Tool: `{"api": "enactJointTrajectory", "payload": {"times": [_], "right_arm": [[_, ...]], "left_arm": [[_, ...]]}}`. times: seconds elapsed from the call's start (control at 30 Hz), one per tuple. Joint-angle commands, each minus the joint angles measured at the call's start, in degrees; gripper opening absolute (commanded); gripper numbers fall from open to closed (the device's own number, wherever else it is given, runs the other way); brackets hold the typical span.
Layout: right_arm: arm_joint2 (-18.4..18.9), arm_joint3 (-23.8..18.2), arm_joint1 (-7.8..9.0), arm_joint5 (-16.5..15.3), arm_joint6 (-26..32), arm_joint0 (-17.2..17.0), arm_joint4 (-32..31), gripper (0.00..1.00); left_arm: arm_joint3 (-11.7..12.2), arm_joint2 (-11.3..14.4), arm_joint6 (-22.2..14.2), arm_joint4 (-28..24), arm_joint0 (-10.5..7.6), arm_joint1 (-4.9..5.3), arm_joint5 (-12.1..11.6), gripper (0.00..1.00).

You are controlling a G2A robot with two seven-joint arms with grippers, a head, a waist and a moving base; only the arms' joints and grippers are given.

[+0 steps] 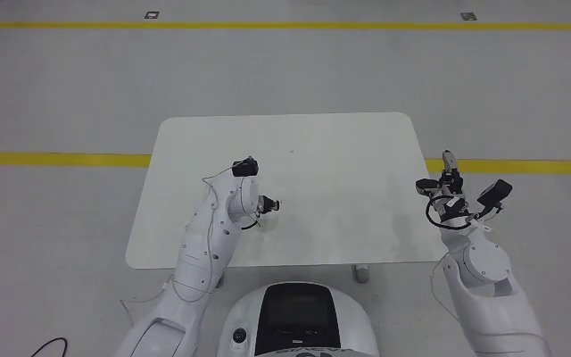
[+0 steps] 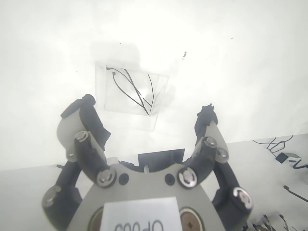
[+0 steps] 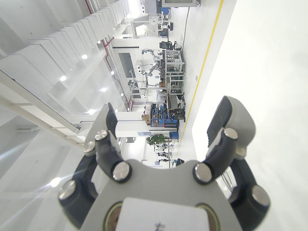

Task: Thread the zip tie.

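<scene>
So the left gripper (image 2: 144,108) hangs over the table (image 1: 339,152), above its near left part, jaws wide apart with nothing between them. The zip ties (image 2: 152,91) (a few thin black ones, crossing each other at one end) lie in a clear tray (image 2: 115,102) that sits flat on the table, just past the left fingertips and not touching them. The right gripper (image 3: 167,108) is off the table altogether, out beyond its right edge and turned on its side, so the table's rounded corner shows past one finger. Its jaws are apart too, and it's holding nothing. A yellow line (image 1: 71,159) on the floor runs out from behind the table's left edge.
</scene>
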Motion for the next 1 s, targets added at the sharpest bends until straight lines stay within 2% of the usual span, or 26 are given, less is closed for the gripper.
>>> {"api": "enactJointTrajectory", "payload": {"times": [0.0,0.03,0.07,0.13,0.2,0.27,0.43,0.57,0.77,0.97], "right_arm": [[0.0,0.0,0.0,0.0,0.0,0.0,0.0,1.0],[0.0,0.0,0.0,0.0,0.0,0.0,0.0,1.0],[0.0,0.0,0.0,0.0,0.0,0.0,0.0,1.0],[0.0,0.0,0.0,0.0,0.0,0.0,0.0,1.0],[0.0,0.0,0.0,0.0,0.0,0.0,0.0,1.0],[0.0,0.0,0.0,0.0,0.0,0.0,0.0,1.0],[0.0,0.0,0.0,0.0,0.0,0.0,0.0,1.0],[0.0,0.0,0.0,0.0,0.0,0.0,0.0,1.0],[0.0,0.0,0.0,0.0,0.0,0.0,0.0,1.0],[0.0,0.0,0.0,0.0,0.0,0.0,0.0,1.0]], "left_arm": [[-1.1,-0.14,-0.06,0.16,0.55,0.21,-0.23,0.78],[-1.43,-0.19,-0.03,0.47,0.73,0.3,-0.14,0.67],[-1.74,-0.2,0.14,0.9,0.91,0.37,0.27,0.5],[-2.2,-0.04,0.03,1.11,1.19,0.47,0.72,0.39],[-2.36,0.0,-0.04,1.16,1.22,0.55,0.96,0.33],[-2.48,-0.2,-0.04,0.93,1.24,0.64,0.96,0.32],[-2.28,-0.6,0.25,0.77,1.21,0.82,0.96,0.21],[-1.4,-1.12,0.93,0.78,1.19,0.81,0.96,0.02],[1.34,-0.95,1.17,0.17,0.29,0.53,0.96,0.0],[6.36,-0.44,1.48,-0.16,-1.69,-0.19,0.96,0.0]]}}
